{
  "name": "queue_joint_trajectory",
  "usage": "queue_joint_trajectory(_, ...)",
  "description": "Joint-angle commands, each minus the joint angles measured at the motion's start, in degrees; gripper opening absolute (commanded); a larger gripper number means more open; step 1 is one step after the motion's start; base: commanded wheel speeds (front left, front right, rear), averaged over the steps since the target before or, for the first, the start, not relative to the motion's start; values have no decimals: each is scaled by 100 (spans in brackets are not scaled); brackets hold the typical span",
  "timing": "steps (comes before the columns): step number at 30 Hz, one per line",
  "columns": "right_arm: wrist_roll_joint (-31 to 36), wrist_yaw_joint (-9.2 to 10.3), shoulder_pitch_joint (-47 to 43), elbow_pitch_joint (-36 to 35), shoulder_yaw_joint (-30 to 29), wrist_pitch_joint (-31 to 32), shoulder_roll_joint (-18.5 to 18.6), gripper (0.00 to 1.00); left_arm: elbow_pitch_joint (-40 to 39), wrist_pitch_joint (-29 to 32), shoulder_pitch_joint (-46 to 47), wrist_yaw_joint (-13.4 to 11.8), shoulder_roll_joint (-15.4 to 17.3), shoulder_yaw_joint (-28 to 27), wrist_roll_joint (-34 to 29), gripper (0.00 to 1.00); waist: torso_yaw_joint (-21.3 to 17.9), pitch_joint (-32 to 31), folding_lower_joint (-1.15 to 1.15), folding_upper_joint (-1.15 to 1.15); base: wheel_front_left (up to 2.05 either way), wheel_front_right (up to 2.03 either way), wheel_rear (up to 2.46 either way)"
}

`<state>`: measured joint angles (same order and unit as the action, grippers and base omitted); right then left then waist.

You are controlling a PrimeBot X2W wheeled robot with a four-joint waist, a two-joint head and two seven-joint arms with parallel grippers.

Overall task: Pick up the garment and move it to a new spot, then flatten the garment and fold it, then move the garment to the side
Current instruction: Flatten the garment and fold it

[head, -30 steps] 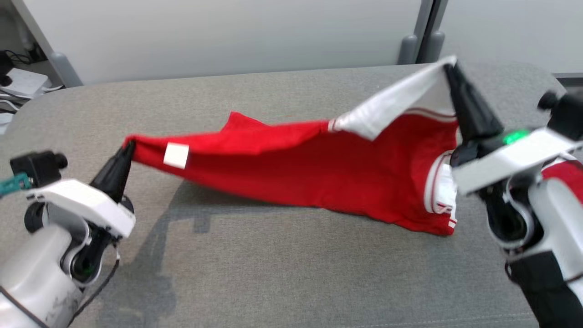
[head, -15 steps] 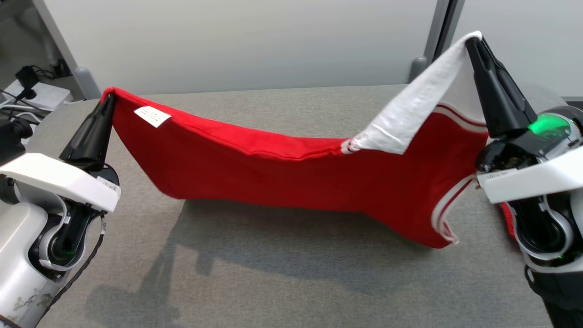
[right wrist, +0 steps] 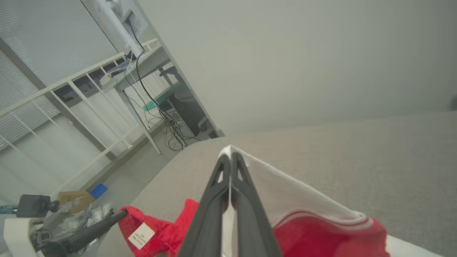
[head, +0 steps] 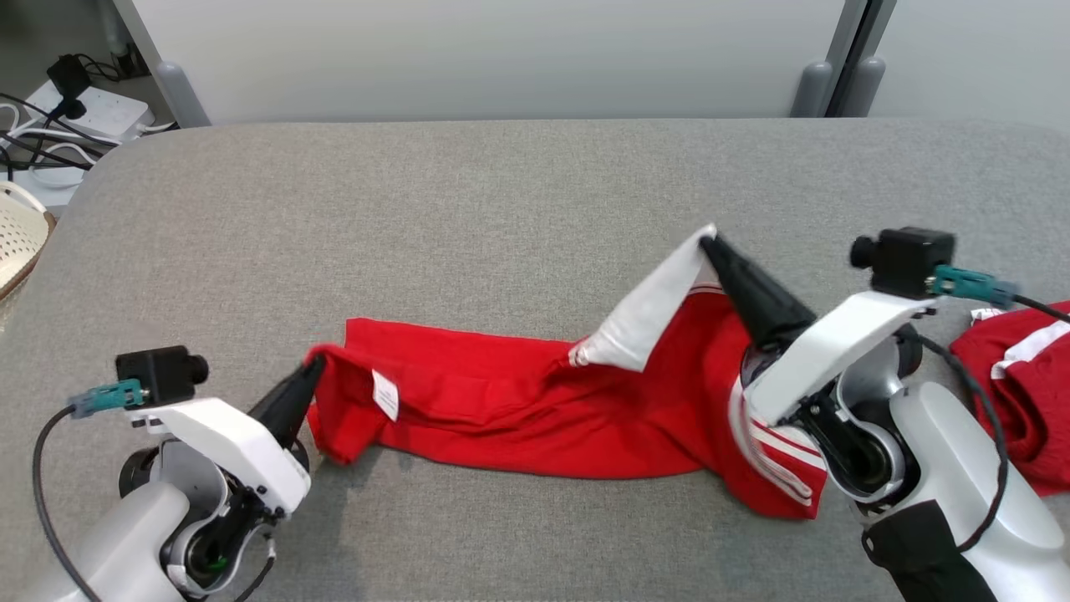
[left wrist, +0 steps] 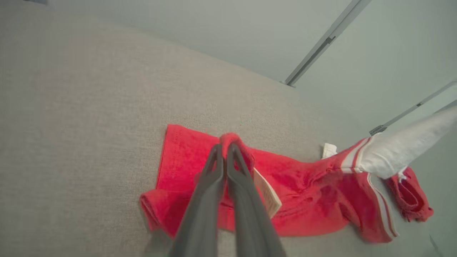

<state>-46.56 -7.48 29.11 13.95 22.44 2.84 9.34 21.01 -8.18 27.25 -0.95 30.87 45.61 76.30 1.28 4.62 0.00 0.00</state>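
From my head camera, a red garment (head: 535,418) with white trim lies stretched left to right across the near half of a grey fabric-covered table (head: 418,217). At the lower left, my left gripper (head: 312,366) has its two dark fingers pressed together on the garment's left end, which is lifted a little and folds back on itself. A small white label (head: 385,395) hangs just beside that pinch. On the right, my right gripper (head: 709,242) is clamped on the corner of a white panel (head: 648,309) of the same garment, raising it like a tent over the red cloth. The garment's middle rests on the table. A second red cloth (head: 1016,393) lies near the table's right edge, beyond my right arm and apart from the garment. Past the far left corner sit a white power strip (head: 92,109) with black cables and the rim of a pale basket (head: 21,234). From my left wrist camera, my left gripper (left wrist: 224,146) meets at its tips around a bunched red fold. The garment (left wrist: 303,192) runs away to the right, and the white panel (left wrist: 400,157) rises toward the frame's right edge. From my right wrist camera, my right gripper (right wrist: 230,155) is closed on the white corner above the table, with striped red cloth falling below. My left gripper (right wrist: 117,214) shows at the lower left, gripping the red end beside the label (right wrist: 141,235).
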Motion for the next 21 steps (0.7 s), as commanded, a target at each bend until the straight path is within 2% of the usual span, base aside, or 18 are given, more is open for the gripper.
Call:
queue_joint_trajectory(1,-147,-1,99,44,173,523,86,0,103,394,437,145,313,-72,-31,0,5,32,0,0,0,0,0)
queue_joint_trajectory(4,-245,-1,281,189,404,1616,359,0,319,1437,875,288,521,337,-172,0,4,108,0,0,0,0,0)
queue_joint_trajectory(5,-245,-1,281,189,404,1616,359,0,319,1437,875,288,521,337,-172,0,4,108,0,0,0,0,0)
queue_joint_trajectory(9,-454,-1,679,144,666,3427,699,0,422,2687,1591,497,760,890,-572,0,-84,280,0,0,0,0,0)
queue_joint_trajectory(11,-568,-1,896,174,608,4263,741,0,479,3318,1816,571,765,1059,-508,0,-148,402,0,0,0,0,0)
queue_joint_trajectory(13,-521,-1,1125,129,512,4800,674,0,554,3738,1995,603,742,1114,-401,0,-208,572,0,0,0,0,0)
queue_joint_trajectory(18,-6,-1,1631,120,155,5203,54,0,816,4470,2400,705,760,1108,-113,0,-370,1205,0,0,0,0,0)
queue_joint_trajectory(19,394,-1,2008,317,-136,5044,-229,0,950,4466,2737,729,796,959,-100,0,-452,1506,0,0,0,0,0)
queue_joint_trajectory(20,696,-1,2327,427,-399,4683,-350,0,996,4254,2991,746,804,825,-175,0,-493,1656,0,0,0,0,0)
queue_joint_trajectory(21,1083,-1,2744,532,-785,4055,-452,0,1000,3759,3354,771,814,626,-375,0,-535,1808,0,0,0,0,0)
